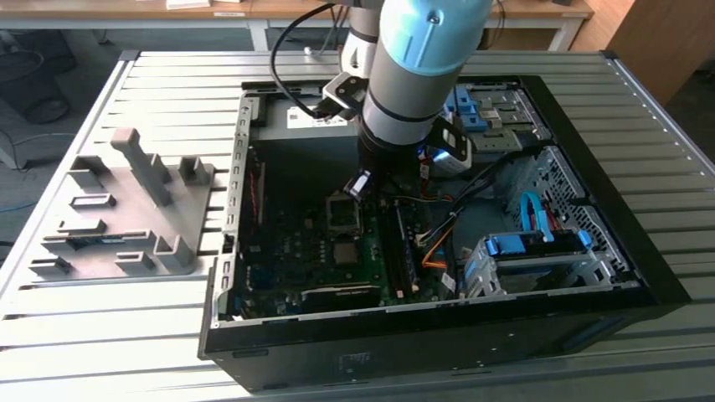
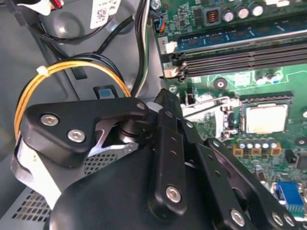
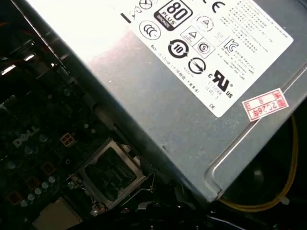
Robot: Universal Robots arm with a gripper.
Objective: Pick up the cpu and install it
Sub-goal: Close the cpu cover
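Note:
The cpu (image 2: 266, 117), a small silver-tan square, lies flat on the green motherboard (image 2: 211, 19) in the black socket beside its open metal frame (image 2: 211, 110). In the first wrist view it shows as a tan patch (image 3: 55, 218) next to the open metal frame, whose opening looks dark. In the exterior view the cpu (image 1: 347, 251) sits just nearer the camera than the open metal frame. My gripper (image 1: 359, 184) hangs inside the open computer case, over the open metal frame's far edge and short of the cpu. Its black linkage (image 2: 163, 103) is close up in the second wrist view.
A grey power supply (image 3: 192, 72) with a white label stands close beside the gripper. Yellow cables (image 2: 72, 67) loop nearby. Memory slots (image 2: 230, 48) run along the board. A drive cage with blue parts (image 1: 537, 243) is on the exterior view's right, a grey slotted fixture (image 1: 134, 209) on its left.

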